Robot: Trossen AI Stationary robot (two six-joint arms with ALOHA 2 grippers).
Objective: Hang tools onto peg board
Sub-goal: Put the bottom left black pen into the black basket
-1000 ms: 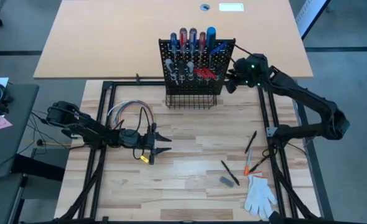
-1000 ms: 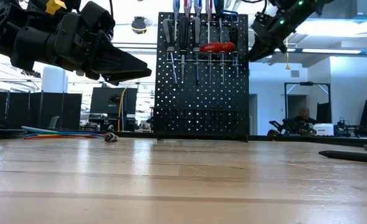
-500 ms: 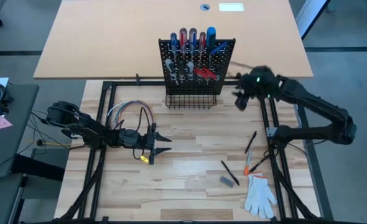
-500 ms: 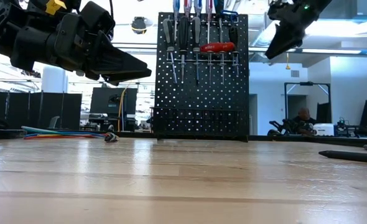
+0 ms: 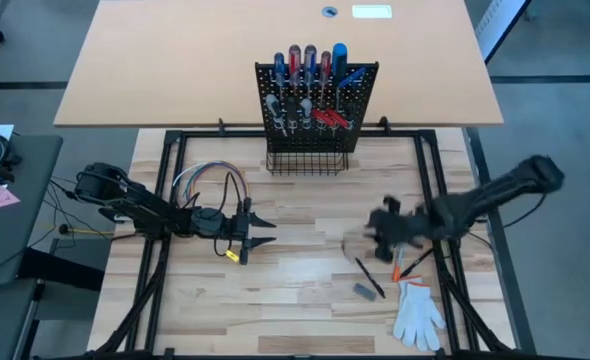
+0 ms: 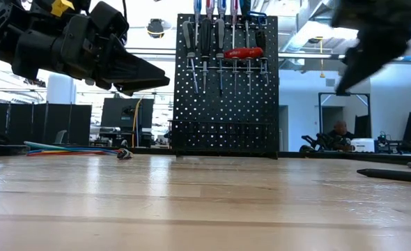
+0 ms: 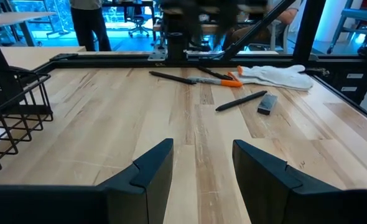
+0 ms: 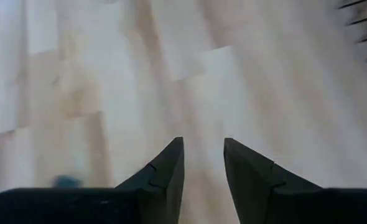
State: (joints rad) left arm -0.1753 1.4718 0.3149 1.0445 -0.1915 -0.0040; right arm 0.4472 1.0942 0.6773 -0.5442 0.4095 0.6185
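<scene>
The black peg board (image 5: 315, 105) stands upright at the table's far middle, with several red, blue and black screwdrivers hanging from its rings; in the low view the peg board (image 6: 226, 84) shows head-on. Loose tools lie near right: a black one (image 5: 368, 277) and an orange-handled one (image 5: 405, 265). My right gripper (image 5: 380, 232) hovers blurred just above and left of them, open and empty (image 8: 202, 142). My left gripper (image 5: 260, 232) waits open at centre left, pointing level toward the table's right (image 7: 202, 146).
A white glove (image 5: 415, 312) and a small grey block (image 5: 363, 291) lie by the loose tools near right. A loop of coloured wires (image 5: 210, 180) lies far left of centre. A black wire basket (image 5: 308, 160) sits at the peg board's base.
My right gripper has swung away from the peg board's right side, toward the table's near edge and down, tipping more downward, and is now over the loose tools at near right. The left arm has kept still.
</scene>
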